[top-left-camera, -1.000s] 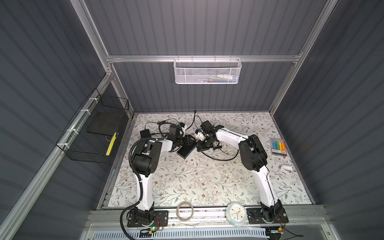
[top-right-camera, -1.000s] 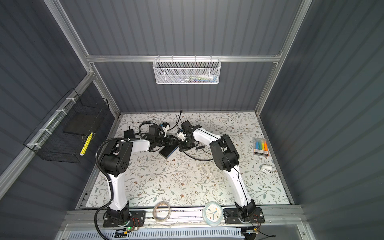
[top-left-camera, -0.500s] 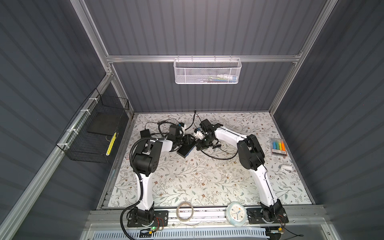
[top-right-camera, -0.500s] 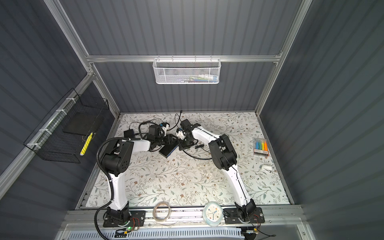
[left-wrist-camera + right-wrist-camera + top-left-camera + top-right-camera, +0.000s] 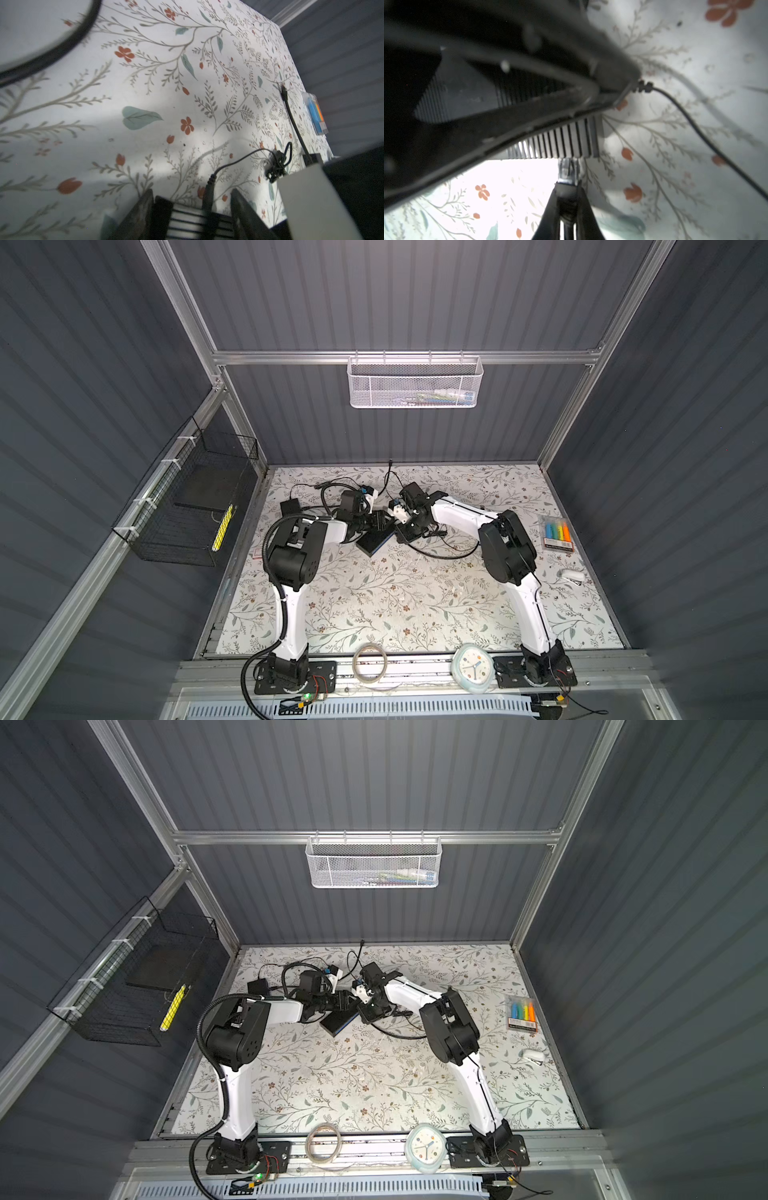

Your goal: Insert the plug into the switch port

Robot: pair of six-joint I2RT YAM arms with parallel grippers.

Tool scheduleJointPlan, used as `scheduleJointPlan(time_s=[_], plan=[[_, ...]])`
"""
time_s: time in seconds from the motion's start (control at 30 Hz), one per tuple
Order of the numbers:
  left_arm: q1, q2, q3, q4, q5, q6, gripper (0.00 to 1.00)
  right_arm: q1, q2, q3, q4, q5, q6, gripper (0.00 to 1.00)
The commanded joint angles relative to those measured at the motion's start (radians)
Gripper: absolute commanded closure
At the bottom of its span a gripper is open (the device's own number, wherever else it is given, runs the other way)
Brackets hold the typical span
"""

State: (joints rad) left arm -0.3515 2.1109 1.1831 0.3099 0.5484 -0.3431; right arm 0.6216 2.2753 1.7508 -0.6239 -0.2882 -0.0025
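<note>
Tabletop [image 5: 415, 597] floral, beneath switch [image 5: 374, 542]; walls [image 5: 395, 302] grey, ribbed.

No writing, label or number is legible on anything here.

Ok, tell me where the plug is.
In the right wrist view the plug sits in the right pincer, tip at the ribbed edge of the switch, which the left pincer holds.

White links [image 5: 291, 614], black joints [image 5: 505, 547], dark fingers [image 5: 548, 216], corrugated black cable [image 5: 269, 537]
</note>
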Motion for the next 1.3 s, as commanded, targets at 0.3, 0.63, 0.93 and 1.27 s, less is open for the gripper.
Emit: scheduleJointPlan(time_s=[0.3, 0.63, 0.93, 1.27], plan=[[-0.157, 0.075, -0.047, -0.272, 0.244, -0.004, 0.42, 0.05, 0.065, -0.019, 0.191, 0.135, 0.037, 1.0], [-0.204, 0.067, -0.054, -0.281, 0.225, 0.001, 0.43, 0.048, 0.082, 0.091, 0.103, 0.167, 0.066, 1.0], [-0.241, 0.08, -0.071, -0.239, 0.24, -0.027, 0.43, 0.048, 0.092, 0.128, 0.107, 0.17, 0.086, 1.0], [-0.281, 0.09, -0.069, -0.213, 0.255, -0.05, 0.44, 0.047, 0.096, 0.156, 0.143, 0.176, 0.097, 1.0]])
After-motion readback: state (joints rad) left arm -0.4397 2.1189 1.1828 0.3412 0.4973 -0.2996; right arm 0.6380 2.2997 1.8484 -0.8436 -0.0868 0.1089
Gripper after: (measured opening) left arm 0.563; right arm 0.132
